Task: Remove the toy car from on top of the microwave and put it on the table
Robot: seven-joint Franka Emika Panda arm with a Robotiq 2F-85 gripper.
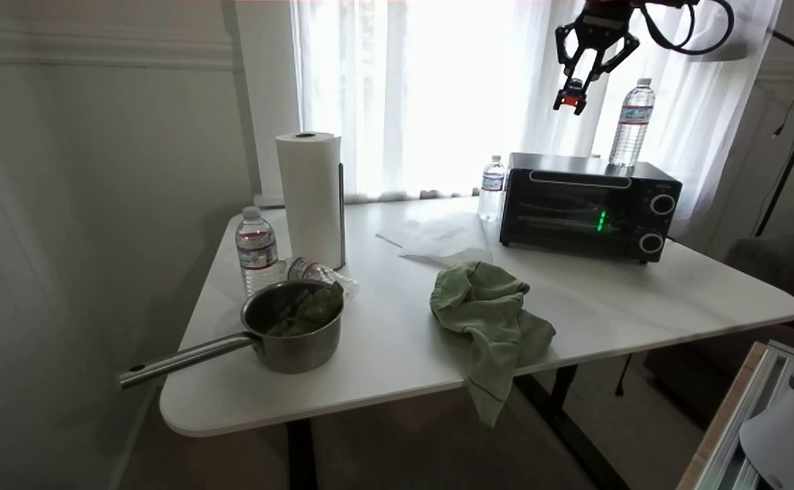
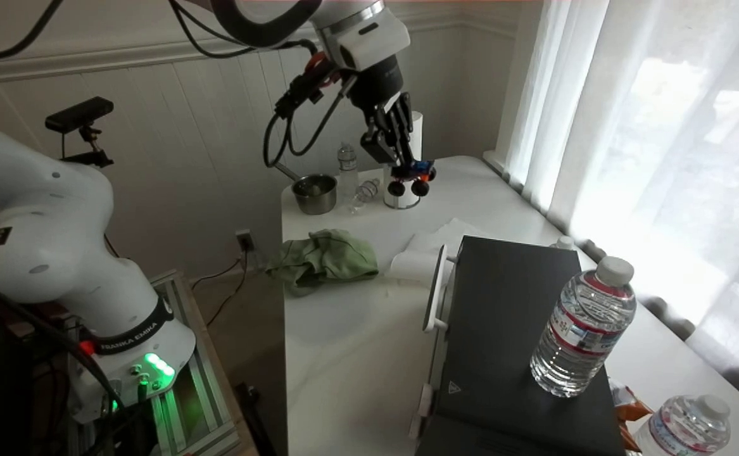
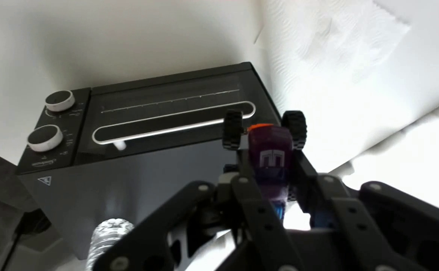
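We see the white table (image 1: 388, 333), with the black microwave (image 1: 573, 204) standing toward one end. In front of the microwave and off to one side, we find a green cloth (image 1: 488, 309) draped over the table's edge, and near the microwave a crumpled paper sheet (image 1: 445, 235). Well apart from the microwave we have a steel pot (image 1: 301, 348) and a paper towel roll (image 1: 309, 201), near them an upright bottle (image 1: 258, 253) and a lying bottle (image 1: 318, 272). More crowd the microwave: a bottle (image 2: 583, 330) on its top, a bottle (image 1: 492, 188) just beside its end, and a bottle (image 2: 682, 427) behind it, partly out of view. Higher than the microwave hangs our gripper (image 1: 570, 102), pinching the toy car (image 3: 271, 154) from both sides. We see the car apart from the microwave's top, though whether directly above it we cannot tell.
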